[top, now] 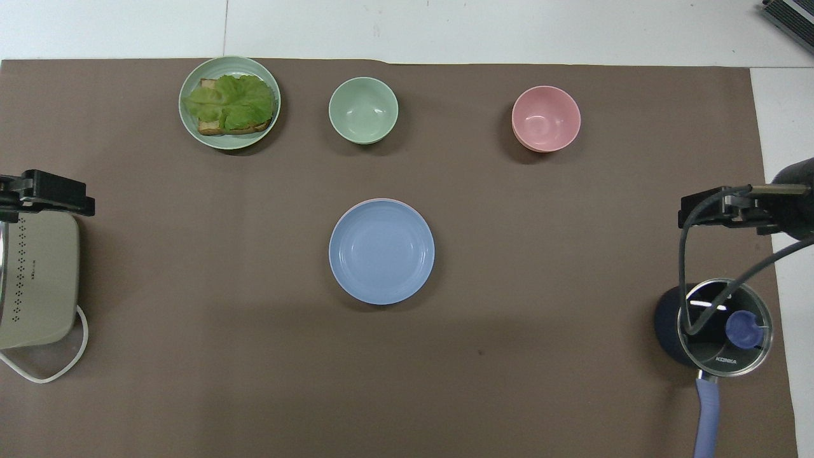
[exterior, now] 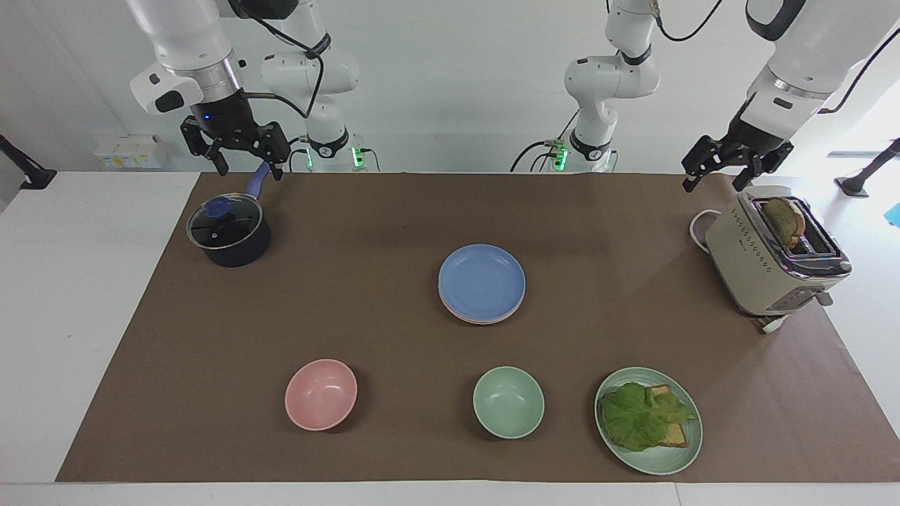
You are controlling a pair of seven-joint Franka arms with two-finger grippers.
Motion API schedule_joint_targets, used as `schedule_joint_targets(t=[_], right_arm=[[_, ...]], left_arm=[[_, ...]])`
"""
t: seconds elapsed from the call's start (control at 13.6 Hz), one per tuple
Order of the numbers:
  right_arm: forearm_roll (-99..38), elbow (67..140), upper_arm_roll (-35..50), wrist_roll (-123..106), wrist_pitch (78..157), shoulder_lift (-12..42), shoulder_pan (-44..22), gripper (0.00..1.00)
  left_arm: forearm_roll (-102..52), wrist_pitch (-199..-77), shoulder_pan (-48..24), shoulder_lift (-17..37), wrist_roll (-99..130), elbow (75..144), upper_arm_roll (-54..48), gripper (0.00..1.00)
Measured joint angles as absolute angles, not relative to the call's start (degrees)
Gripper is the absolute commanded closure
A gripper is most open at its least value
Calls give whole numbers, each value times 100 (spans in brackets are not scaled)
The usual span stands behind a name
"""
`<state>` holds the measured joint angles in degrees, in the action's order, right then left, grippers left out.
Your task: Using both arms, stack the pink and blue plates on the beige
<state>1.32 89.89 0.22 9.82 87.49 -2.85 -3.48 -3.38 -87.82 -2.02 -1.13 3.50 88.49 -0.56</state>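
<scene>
In the middle of the brown mat the blue plate (exterior: 481, 280) (top: 381, 251) lies on top of a small stack. Under its edge shows the pale rim of the pink plate (exterior: 472, 320). The beige plate is hidden from both views. My right gripper (exterior: 249, 172) (top: 718, 207) hangs open and empty in the air near the dark pot (exterior: 228, 232), on the side away from its handle. My left gripper (exterior: 711, 186) (top: 48, 192) waits open and empty in the air beside the toaster (exterior: 766, 260), toward its end farthest from the robots.
The lidded pot (top: 718, 327) stands at the right arm's end of the mat, and the toaster (top: 35, 280) with a bread slice at the left arm's end. Farthest from the robots stand a pink bowl (exterior: 320, 393), a green bowl (exterior: 508, 402) and a green plate (exterior: 661, 464) holding a lettuce sandwich.
</scene>
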Motion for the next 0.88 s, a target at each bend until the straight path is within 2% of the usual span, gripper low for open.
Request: schedule_joint_targets(t=[0.88], right_arm=[[132, 8997, -28, 462, 8570, -381, -287, 0]], left_arm=[[-338, -8782, -202, -113, 350, 8849, -56, 0]])
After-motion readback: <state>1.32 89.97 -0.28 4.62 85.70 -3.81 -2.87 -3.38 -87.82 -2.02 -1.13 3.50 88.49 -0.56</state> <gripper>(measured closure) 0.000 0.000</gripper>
